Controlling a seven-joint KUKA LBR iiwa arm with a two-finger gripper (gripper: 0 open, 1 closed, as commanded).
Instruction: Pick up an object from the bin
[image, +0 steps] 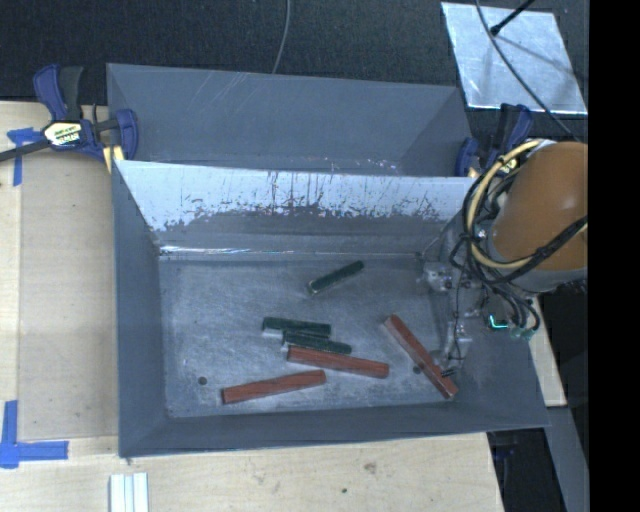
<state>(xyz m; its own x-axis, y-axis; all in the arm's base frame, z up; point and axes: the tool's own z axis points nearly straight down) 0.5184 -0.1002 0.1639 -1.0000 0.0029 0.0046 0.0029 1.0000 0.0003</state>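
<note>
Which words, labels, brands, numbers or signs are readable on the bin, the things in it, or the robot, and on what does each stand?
None can be read.
The grey bin bears only dark streaks on its back wall, no letters.
The red-brown sticks and dark green sticks show no marking.
The gripper and the orange cover carry no legible writing.

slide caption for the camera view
Gripper low beside a red-brown stick at the grey bin's right, with dark green sticks and more red-brown sticks mid-floor
</note>
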